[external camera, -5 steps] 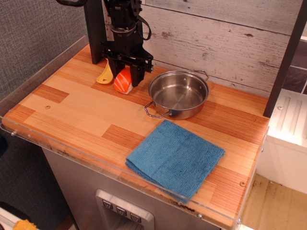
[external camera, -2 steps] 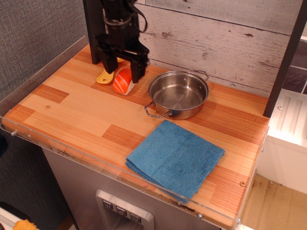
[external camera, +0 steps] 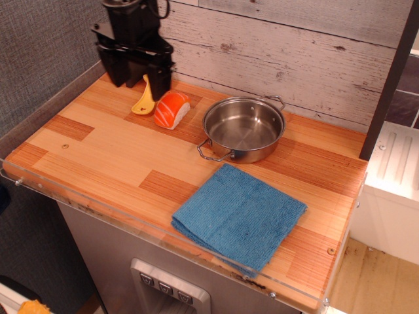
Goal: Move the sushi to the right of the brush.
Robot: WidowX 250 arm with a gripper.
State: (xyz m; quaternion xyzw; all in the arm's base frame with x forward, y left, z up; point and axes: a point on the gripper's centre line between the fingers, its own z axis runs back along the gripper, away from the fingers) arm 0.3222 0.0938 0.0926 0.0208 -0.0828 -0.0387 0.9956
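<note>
The sushi, an orange salmon nigiri with white stripes on a white base, lies on the wooden table just right of the yellow brush. The brush is partly hidden behind the gripper. My black gripper hangs open and empty above the table's back left, over the brush's upper end and up-left of the sushi, apart from it.
A steel pan with two wire handles stands right of the sushi. A folded blue cloth lies at the front right. A plank wall runs along the back; a clear acrylic rim lines the table's front edge.
The gripper let go of the sushi, rose and moved left and back. The sushi now lies free on the table beside the brush.
</note>
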